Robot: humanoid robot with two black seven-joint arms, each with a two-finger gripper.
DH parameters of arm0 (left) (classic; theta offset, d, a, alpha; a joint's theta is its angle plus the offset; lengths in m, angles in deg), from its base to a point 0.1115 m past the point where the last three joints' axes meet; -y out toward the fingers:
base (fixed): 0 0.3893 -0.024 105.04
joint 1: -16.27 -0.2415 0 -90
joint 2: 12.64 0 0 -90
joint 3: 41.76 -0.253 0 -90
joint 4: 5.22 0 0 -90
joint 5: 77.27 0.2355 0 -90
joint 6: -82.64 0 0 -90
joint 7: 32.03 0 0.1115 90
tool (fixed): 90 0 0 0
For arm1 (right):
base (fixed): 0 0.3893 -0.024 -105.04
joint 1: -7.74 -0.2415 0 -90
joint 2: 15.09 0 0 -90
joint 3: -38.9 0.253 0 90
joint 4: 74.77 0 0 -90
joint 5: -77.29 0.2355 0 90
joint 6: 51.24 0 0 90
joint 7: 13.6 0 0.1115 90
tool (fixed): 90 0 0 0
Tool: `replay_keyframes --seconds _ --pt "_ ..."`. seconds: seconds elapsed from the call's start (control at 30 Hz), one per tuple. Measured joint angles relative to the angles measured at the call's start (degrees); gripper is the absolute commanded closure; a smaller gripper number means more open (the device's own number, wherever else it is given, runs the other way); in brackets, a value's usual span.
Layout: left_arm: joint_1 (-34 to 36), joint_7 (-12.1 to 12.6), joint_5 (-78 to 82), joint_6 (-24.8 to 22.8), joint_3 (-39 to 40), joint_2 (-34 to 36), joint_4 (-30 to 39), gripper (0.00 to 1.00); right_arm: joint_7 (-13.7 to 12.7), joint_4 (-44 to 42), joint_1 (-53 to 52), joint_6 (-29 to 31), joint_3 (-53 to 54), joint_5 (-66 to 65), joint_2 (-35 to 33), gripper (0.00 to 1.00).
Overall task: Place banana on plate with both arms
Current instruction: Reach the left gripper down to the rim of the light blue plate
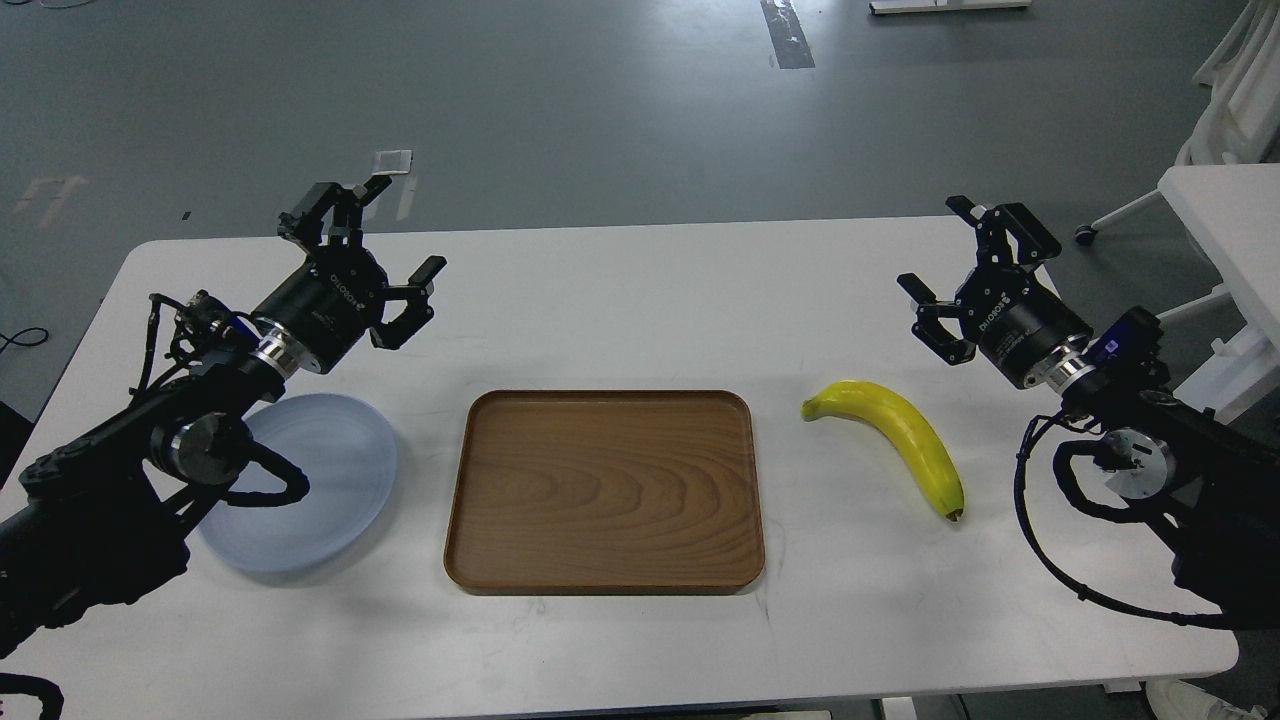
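Head view looks down on a white worktop (620, 300), matte and clean apart from a few faint scuffs near its front edge, with a grey, glossy floor (560, 110) beyond it that catches soft light. On that floor, past the left gripper, lies a small pale square of tape (392, 160), and a dark strip (786, 32) runs toward the top edge. White furniture (1225, 230) crowds in behind the right gripper, with a caster leg showing. Left gripper (385, 245) hangs over the worktop with its fingers spread wide and nothing between them. Just below and behind it, partly under the left arm's wrist and cable, sits the pale blue-grey plate (330, 480), flat on the surface. Right gripper (948, 262) mirrors it on the other side, fingers also spread apart and holding nothing. The banana (905, 435) lies on the worktop below the right gripper, a little toward the middle, clear of the fingers, its greenish stem end pointing toward the centre and its dark tip toward the front edge. Between the two grippers, nearer the front, rests a brown wooden tray (605, 490), apart from both the plate and the banana.
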Motion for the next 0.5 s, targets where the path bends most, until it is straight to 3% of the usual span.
replay_keyframes --seconds 0.5 --pt "1.9 0.2 -0.1 0.0 -0.3 3.5 -1.0 0.0 0.0 0.0 0.6 0.3 -0.1 1.0 -0.1 0.0"
